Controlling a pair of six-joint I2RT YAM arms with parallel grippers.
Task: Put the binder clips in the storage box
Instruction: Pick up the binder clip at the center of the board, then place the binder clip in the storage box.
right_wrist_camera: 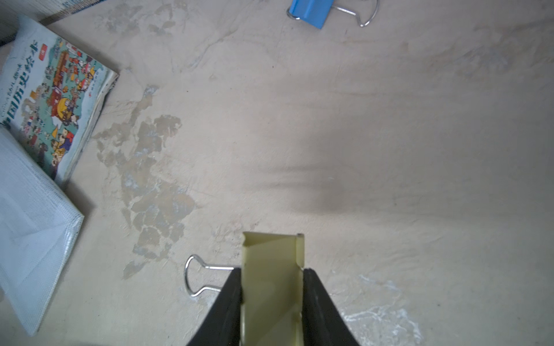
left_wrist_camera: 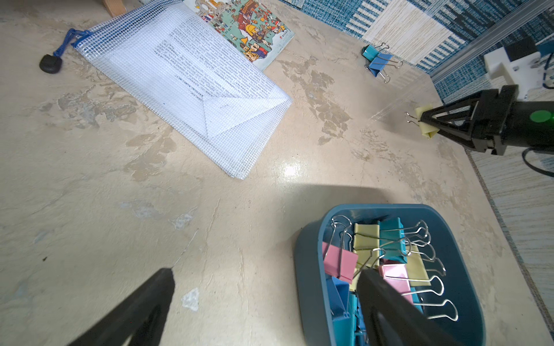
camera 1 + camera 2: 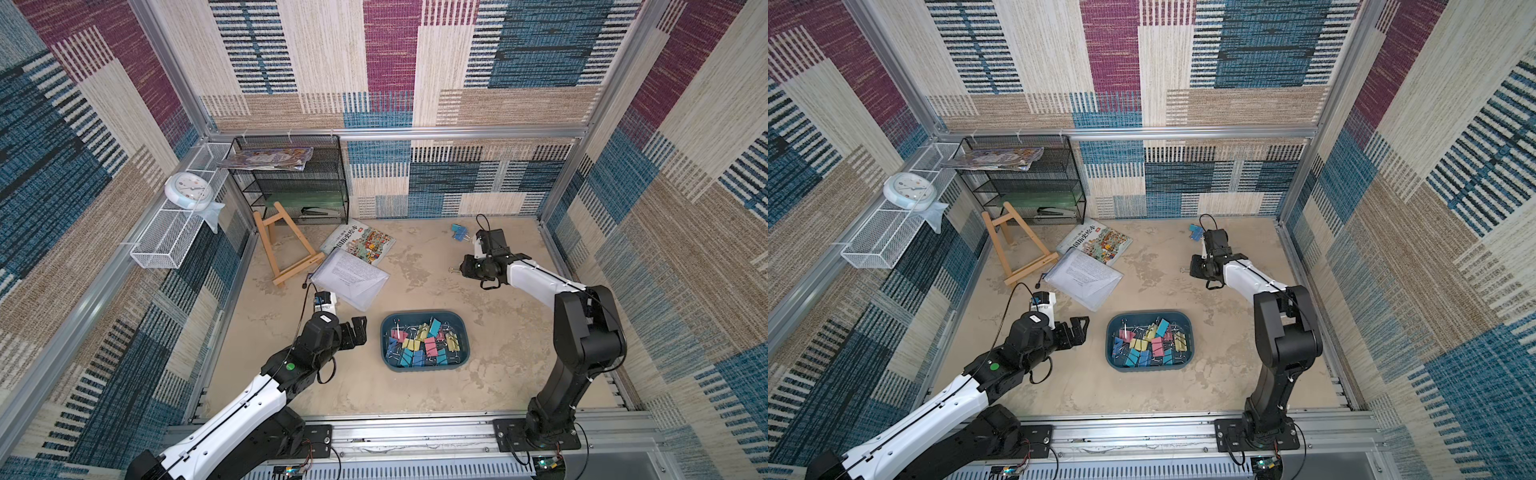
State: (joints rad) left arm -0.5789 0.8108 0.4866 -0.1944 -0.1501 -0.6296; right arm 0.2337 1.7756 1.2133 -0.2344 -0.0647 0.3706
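The storage box is a dark teal tub at the table's front centre, holding several pastel binder clips. My right gripper hovers above the table at the back right, shut on a yellow binder clip whose wire handle sticks out sideways. Two blue binder clips lie loose by the back wall, behind that gripper. My left gripper is open and holds nothing, just left of the box.
A mesh zip pouch with papers and a picture book lie at the centre-left. A wooden easel and a black mesh rack stand at the back left. A white wire tray with a clock hangs on the left wall.
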